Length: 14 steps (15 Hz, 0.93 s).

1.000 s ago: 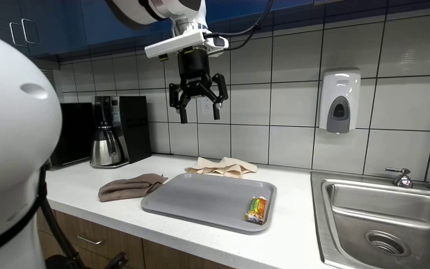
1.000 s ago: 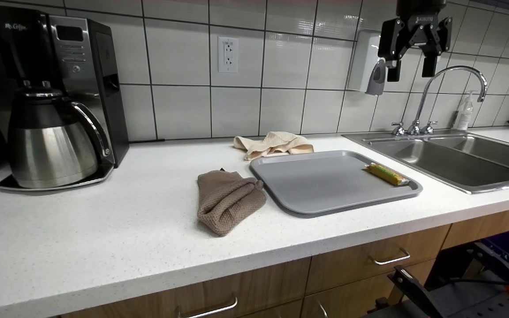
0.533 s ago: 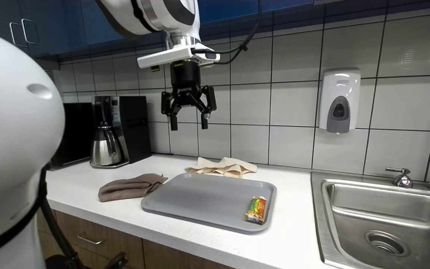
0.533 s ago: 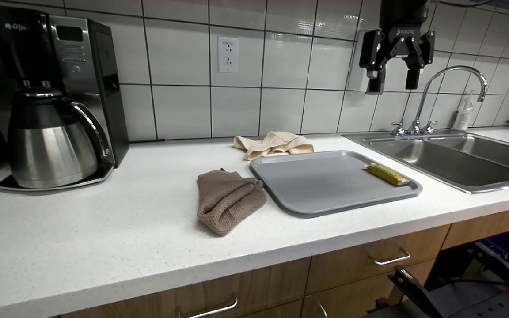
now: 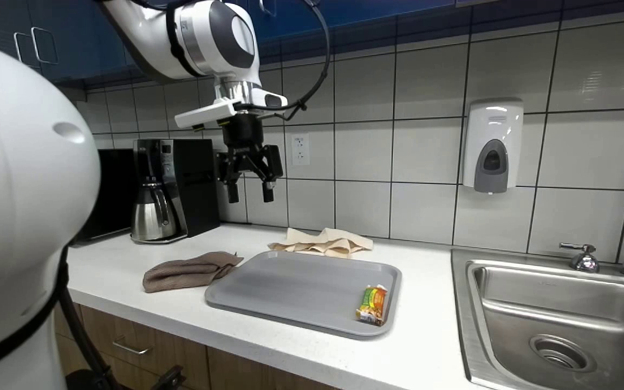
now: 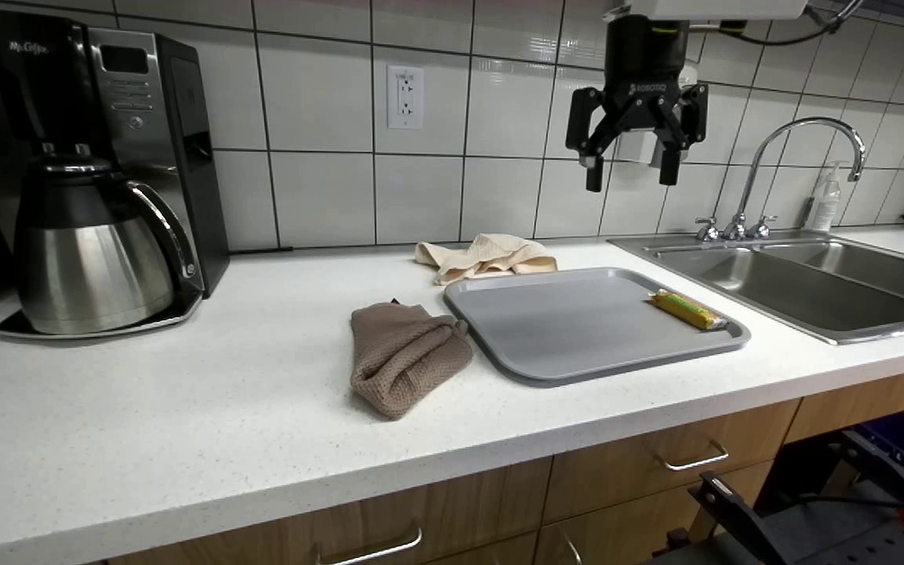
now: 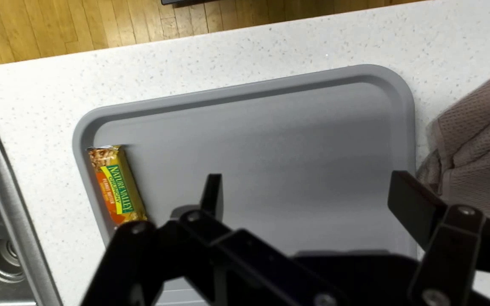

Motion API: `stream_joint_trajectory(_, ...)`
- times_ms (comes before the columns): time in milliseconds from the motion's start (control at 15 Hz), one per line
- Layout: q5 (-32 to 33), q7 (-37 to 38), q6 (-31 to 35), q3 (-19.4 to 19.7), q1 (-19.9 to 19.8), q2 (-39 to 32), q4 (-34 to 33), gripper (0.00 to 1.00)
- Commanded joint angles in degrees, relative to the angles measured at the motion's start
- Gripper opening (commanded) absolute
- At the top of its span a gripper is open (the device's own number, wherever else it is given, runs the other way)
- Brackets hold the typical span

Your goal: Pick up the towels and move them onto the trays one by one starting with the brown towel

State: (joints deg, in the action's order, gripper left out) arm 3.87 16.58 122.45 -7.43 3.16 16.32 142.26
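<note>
One dark greyish-brown textured cloth towel [image 6: 409, 357] lies bunched on the white speckled bench [image 6: 209, 408], just beside the flat grey rectangular tray [image 6: 570, 322]; whether its corner touches the rim I cannot tell. The black two-fingered claw [image 6: 631, 180] hangs well above the bench, spread and holding nothing. The step in hand looks like reaching for that towel: centre over it, lower until the jaws straddle a raised fold, pinch thick fabric, not one layer, then lift clear of the rim.
</note>
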Motion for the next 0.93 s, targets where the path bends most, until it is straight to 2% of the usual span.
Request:
stream_joint_trajectory(0, 0.59, 7.24, 2.23, -2.71, 0.54, -3.70, -2.31, 1.00)
stream_joint_trajectory(467, 2.66, 17.16, 5.39, -4.95, 1.70, -10.50, -6.29, 1.00)
stream_joint_trajectory(867, 5.49, 24.94, 6.20, -5.40, 5.25, -18.85, -11.60, 1.00)
